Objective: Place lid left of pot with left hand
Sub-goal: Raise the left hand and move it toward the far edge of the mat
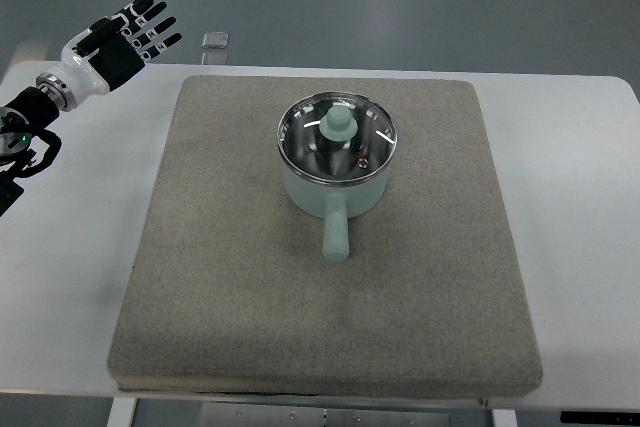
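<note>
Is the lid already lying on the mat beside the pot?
No, the lid sits on the pot, untouched.

One pot (335,187), one lid (337,134) on it, one mat (200,297), one counter (580,247), one small clear block (215,41) at upper left, and one hand (122,39).

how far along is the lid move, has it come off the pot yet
Nothing looks done: the lid sits on the pot, in the middle of the mat. The left hand is open, holds nothing, and is off at the table's far-left corner. Left: reach in, grasp the knob, lift, set the lid left of the pot.
</note>
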Available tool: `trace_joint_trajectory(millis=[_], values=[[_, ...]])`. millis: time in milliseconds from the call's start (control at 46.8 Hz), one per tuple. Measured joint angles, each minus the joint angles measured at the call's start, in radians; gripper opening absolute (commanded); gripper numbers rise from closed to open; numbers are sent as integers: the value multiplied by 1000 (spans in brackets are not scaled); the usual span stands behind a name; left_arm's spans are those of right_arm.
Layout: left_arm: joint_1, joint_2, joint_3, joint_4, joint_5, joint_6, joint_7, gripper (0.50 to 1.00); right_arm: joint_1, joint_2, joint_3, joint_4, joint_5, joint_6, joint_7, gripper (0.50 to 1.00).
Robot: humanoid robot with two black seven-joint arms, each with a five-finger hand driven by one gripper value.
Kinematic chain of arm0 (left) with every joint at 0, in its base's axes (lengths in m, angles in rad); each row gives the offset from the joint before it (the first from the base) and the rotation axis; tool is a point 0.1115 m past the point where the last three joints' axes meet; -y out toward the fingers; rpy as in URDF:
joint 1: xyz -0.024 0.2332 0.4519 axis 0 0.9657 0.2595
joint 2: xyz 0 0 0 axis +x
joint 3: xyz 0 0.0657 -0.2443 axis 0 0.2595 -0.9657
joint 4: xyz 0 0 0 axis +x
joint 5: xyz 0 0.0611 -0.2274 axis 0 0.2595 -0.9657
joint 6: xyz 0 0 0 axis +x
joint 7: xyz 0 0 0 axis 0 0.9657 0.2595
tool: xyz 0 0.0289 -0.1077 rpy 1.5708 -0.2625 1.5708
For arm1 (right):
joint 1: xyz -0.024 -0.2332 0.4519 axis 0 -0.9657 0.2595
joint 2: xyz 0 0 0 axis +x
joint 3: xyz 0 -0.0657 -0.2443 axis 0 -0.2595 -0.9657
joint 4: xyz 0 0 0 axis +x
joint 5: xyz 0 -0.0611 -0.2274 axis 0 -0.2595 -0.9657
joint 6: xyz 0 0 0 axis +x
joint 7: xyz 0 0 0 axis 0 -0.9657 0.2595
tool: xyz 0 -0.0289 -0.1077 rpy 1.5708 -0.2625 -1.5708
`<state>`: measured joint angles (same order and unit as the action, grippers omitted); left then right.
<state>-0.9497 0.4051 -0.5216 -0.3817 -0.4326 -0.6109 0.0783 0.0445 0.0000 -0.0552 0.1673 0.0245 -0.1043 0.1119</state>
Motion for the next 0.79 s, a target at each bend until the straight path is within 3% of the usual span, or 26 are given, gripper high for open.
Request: trace_joint_trajectory(millis=[790], values=[[-17,16,26,41,4,0,-2,996,0,0,0,0,0,0,0,921]])
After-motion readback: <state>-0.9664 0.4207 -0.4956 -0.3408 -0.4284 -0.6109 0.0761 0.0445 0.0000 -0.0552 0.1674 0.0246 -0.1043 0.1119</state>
